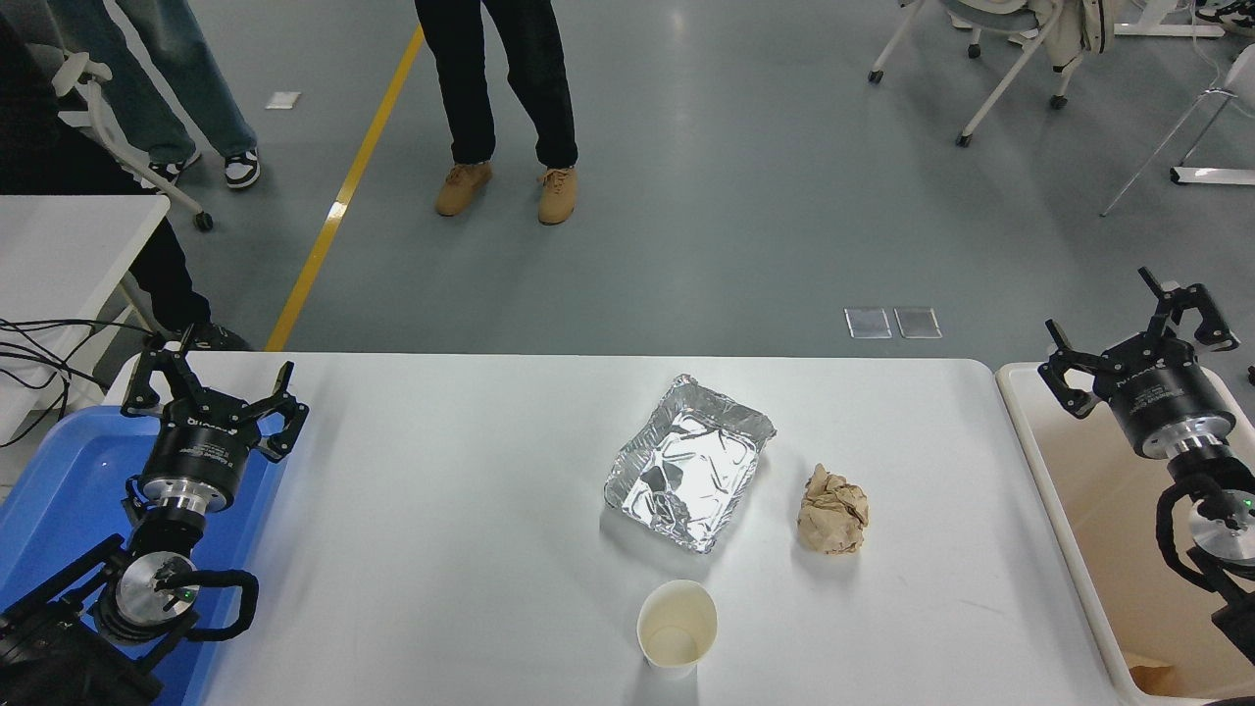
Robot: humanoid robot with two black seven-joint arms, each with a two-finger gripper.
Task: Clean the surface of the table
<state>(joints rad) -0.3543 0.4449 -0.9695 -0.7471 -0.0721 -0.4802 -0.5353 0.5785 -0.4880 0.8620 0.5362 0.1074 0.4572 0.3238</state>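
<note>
Three things lie on the white surface (441, 490): foil tray (688, 463) and paper cup (677, 628), nothing inside, plus crumpled paper (832, 510). Left tool (211, 392) over blue bin (59, 500) and right tool (1137, 348) over cream bin (1069, 510), both spread wide.

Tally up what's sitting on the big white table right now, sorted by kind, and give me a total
Foil trays: 1, the crumpled foil tray near the middle of the table surface.
Paper wads: 1, the brown crumpled paper ball just right of the tray.
Paper cups: 1, the upright paper cup near the front edge.
Total: 3
</note>
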